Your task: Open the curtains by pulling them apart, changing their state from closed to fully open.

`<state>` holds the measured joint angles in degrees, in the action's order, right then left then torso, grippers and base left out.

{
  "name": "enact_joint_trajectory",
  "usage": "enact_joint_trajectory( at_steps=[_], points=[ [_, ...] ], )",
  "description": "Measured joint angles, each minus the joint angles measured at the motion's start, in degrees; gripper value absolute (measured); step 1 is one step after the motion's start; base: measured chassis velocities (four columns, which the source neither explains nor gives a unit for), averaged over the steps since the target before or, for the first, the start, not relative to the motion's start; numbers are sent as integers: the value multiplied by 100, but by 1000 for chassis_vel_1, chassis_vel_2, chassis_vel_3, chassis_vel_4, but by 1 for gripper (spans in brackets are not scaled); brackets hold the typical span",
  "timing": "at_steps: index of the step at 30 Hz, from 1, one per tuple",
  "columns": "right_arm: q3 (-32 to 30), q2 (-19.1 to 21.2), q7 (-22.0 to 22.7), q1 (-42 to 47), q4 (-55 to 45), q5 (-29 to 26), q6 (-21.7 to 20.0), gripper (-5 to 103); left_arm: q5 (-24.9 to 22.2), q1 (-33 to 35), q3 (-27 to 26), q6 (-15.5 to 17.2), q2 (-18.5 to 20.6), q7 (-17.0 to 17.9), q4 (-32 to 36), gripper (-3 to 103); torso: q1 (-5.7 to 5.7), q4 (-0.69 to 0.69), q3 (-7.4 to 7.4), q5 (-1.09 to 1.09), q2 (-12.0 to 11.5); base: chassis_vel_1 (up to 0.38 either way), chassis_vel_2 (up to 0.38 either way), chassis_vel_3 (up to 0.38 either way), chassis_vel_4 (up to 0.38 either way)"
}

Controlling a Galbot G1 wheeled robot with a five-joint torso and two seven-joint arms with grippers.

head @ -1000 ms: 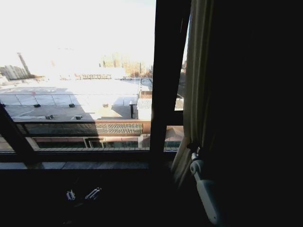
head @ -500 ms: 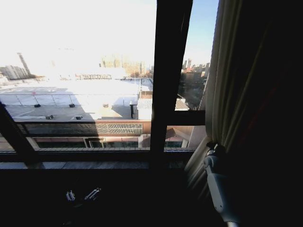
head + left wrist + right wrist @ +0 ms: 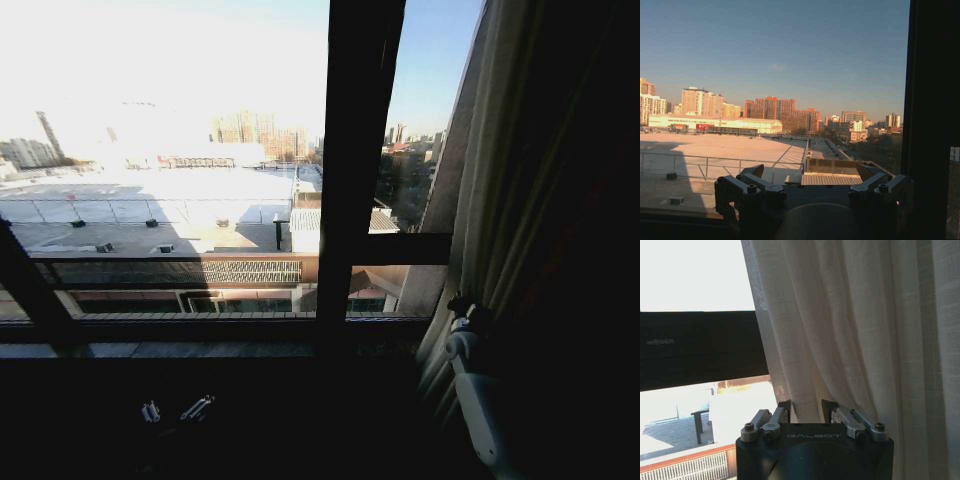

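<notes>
One word, "GALBOT", is printed in pale letters on the black body of the right tool (image 3: 806,412), and faint lettering on the dark frame bar (image 3: 700,347) beyond it is too dim to read. The curtain (image 3: 855,325) is cream, sheer enough for its weave to show, and hangs in long vertical pleats. From the head camera the curtain (image 3: 500,200) is bunched at the right side of the window, right of the dark upright bar (image 3: 355,170), with glass bare between them. The right tool (image 3: 463,308) sits at the fabric's inner edge, low down; its fingers (image 3: 785,410) stand a narrow gap apart with a fold of curtain between them, though whether they pinch it I cannot tell. The left tool (image 3: 812,180) hangs wide open, holding nothing, facing the bare glass and rooftops.
</notes>
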<state>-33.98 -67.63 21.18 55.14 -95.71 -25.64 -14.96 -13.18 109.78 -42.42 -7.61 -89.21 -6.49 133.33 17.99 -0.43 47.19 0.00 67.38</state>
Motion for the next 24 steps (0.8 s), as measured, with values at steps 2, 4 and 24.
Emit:
enact_joint_trajectory(
  at_steps=[2,4,24],
  points=[
    [151,-22,-115,395,-565,-83,-113,39,2,-61,-9,67,6,1,15,100,0,0,0,1,0,0,0,0,0],
    [287,-48,-374,919,-1250,-96,-239,50,1,-122,-26,135,20,4,39,100,0,-1,-1,0,0,0,0,0,0],
    [683,-322,-1262,1876,-2276,1813,-143,100,-516,-388,-166,731,129,73,180,100,0,0,0,2,0,10,6,-5,-5]
  ],
)
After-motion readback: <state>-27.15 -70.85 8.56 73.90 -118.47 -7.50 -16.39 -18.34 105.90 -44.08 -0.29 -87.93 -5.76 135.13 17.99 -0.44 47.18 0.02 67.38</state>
